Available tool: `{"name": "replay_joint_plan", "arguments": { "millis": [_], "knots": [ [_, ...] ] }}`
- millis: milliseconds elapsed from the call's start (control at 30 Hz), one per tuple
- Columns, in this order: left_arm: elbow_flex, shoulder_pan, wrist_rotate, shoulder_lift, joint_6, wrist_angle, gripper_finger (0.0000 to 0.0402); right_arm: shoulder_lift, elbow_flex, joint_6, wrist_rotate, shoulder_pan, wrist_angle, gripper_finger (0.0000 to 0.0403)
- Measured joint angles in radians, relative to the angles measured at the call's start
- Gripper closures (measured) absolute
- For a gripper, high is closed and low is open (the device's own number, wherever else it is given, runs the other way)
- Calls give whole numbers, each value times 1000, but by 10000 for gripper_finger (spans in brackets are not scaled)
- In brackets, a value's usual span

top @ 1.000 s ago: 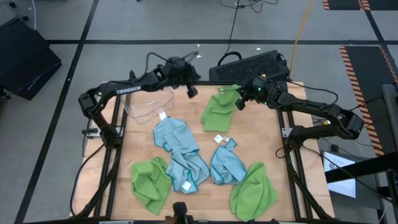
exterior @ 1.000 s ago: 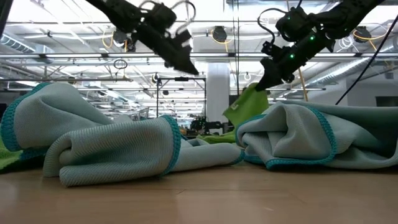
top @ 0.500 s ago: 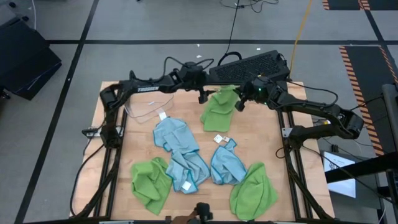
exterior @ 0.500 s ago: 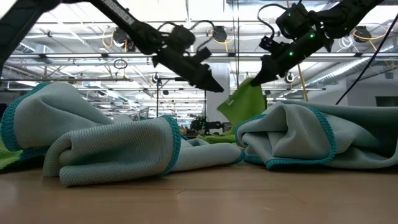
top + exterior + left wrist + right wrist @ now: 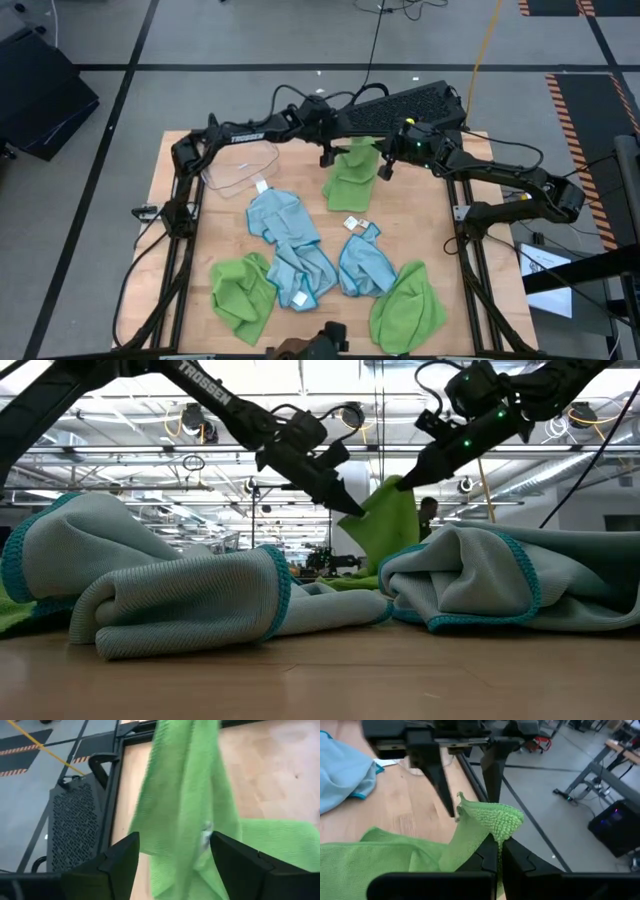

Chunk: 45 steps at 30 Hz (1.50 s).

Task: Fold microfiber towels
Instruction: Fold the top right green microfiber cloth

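Note:
A lime green towel lies at the table's far middle, one end raised. My right gripper is shut on that raised end. My left gripper is open beside it, one finger on each side of the hanging green cloth, which passes between them with room on both sides. In the right wrist view my left gripper's fingers stand just beyond the held end. Several other blue and green towels lie crumpled on the near half. My right gripper pinches a bunched edge of the green towel between its two fingers, at the towel's far right end. The fingers come from the table's right, slanting down. The held end is lifted; the rest drapes slack onto the table.
A clear plastic bin sits at the far left. A black perforated panel lies along the far edge. Blue towels and green towels lie bunched on the near half; a white tag lies mid-table.
My left gripper has gone toward the table's right and down, up to the green towel's raised end, and has opened. My right gripper has rolled in place, and the held end of the towel now stands taller and wider in the low view.

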Motion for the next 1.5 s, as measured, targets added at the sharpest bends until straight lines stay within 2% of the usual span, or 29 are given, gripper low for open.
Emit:
{"name": "replay_joint_plan", "arguments": {
  "millis": [167, 567, 667, 867, 1067, 1233, 1400, 1500],
  "knots": [
    [-1, 19, 0, 7, 14, -26, 207, 0, 0, -18, 1, 12, 9, 403],
    [0, 28, 16, 0, 31, -105, 391, 0, 1, -12, 2, 11, 30, 403],
    [-1, 29, -42, -27, 5, -120, 393, 0, 1, 4, 3, 11, 14, 403],
    [0, 1, -234, -124, 12, -157, 398, 1, 1, 28, 8, 4, 62, 403],
    [0, -43, -302, -208, 8, -204, 399, -9, 1, 85, 29, 8, 141, 403],
    [-1, -125, -351, -286, 13, -285, 400, -42, 1, 133, 38, 84, 145, 403],
    [0, -226, -451, -383, 10, -328, 400, -123, 2, 184, 139, 206, 163, 403],
    [-1, -293, -464, -435, -8, -356, 400, -179, 2, 249, 153, 277, 168, 403]
  ]
}}
